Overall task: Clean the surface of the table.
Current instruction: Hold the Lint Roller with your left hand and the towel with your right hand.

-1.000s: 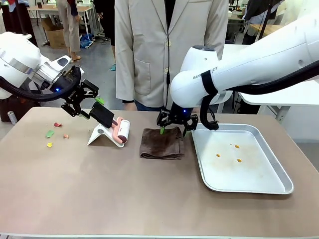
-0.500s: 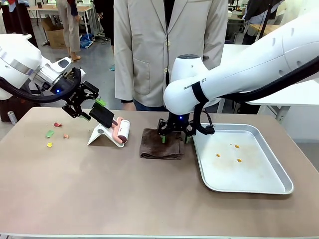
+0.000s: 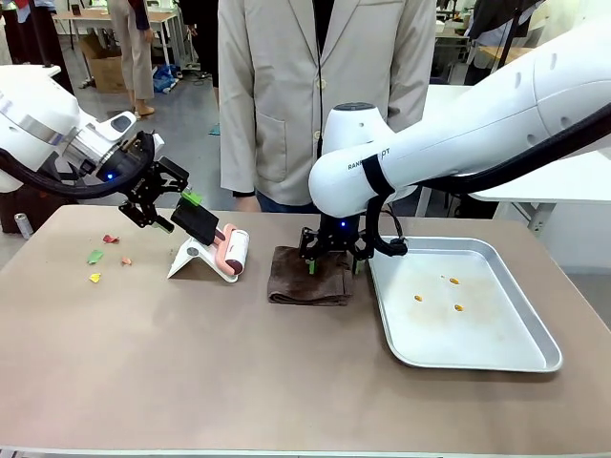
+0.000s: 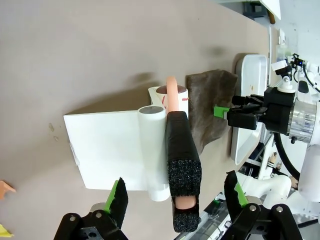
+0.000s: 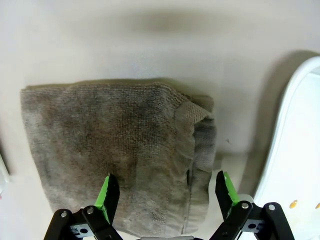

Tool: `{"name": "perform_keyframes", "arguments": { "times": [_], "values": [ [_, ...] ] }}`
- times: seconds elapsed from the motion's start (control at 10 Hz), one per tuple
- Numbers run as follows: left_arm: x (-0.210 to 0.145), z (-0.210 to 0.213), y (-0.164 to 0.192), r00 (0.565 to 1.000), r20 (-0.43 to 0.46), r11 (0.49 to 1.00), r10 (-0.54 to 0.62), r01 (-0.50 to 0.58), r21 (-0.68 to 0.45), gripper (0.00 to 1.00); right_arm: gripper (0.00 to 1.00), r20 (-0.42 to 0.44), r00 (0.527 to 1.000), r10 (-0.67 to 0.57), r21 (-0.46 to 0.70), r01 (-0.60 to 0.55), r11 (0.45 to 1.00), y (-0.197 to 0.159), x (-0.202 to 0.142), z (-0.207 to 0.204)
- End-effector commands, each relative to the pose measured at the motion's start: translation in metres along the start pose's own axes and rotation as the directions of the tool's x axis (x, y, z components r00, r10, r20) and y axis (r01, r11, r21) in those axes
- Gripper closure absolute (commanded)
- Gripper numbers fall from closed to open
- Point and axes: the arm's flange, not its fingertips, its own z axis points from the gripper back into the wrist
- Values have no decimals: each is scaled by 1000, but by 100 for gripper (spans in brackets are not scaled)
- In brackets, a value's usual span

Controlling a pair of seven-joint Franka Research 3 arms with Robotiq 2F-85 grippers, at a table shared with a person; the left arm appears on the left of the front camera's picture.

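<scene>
The taupe-brown table (image 3: 239,372) carries a folded brown cloth (image 3: 305,279) at its middle. My right gripper (image 3: 332,261) hangs open just above the cloth's right end; in the right wrist view its jaws (image 5: 165,194) straddle the cloth (image 5: 110,145). A lint roller with a black foam handle (image 3: 198,222) and pink frame leans on a white stand (image 3: 191,258). My left gripper (image 3: 181,210) is open around that handle. In the left wrist view the handle (image 4: 183,170) lies between the green pads (image 4: 119,197), touching neither.
Small coloured paper scraps (image 3: 95,256) lie on the table's far left. A silver metal tray (image 3: 477,329) with three orange crumbs (image 3: 418,298) sits at the right, its rim (image 5: 292,150) close beside the cloth. A person in a beige coat (image 3: 325,86) stands at the far edge.
My right arm has lowered its gripper onto the cloth's right end. The left gripper has stayed at the roller handle.
</scene>
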Motion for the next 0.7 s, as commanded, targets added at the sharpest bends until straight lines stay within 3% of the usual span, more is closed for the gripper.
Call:
{"name": "perform_keyframes", "arguments": {
  "times": [0.0, 0.1, 0.2, 0.3, 0.4, 0.5, 0.6],
  "values": [
    [2, 2, 1, 1000, -3, 1000, -25, 25, -17, 0, 0, 29, 999, -26, -47, 27, 999, 3, 2, 0],
    [2, 2, 1, 1000, -6, 999, -28, 28, -16, 0, 0, 27, 999, -27, -51, 29, 998, 3, 2, -1],
    [1, 3, 1, 999, 8, 999, -43, 43, -19, 34, 0, 9, 999, -43, -51, 43, 998, 2, 2, -2],
    [1, 4, 0, 999, 10, 999, -49, 49, -21, 60, 60, -10, 999, -32, -82, 31, 996, 3, 2, -4],
    [1, 5, 0, 998, 19, 998, -64, 65, -26, 94, 60, -16, 1000, -26, -77, 25, 997, 4, 2, -5],
    [0, 4, -1, 997, 25, 997, -74, 75, -30, 100, 100, -24, 999, -23, -79, 21, 997, 5, 3, -6],
    [0, 4, 0, 996, 25, 996, -81, 82, -34, 100, 65, -30, 999, -24, -87, 21, 996, 6, 3, -7]
  ]
}}
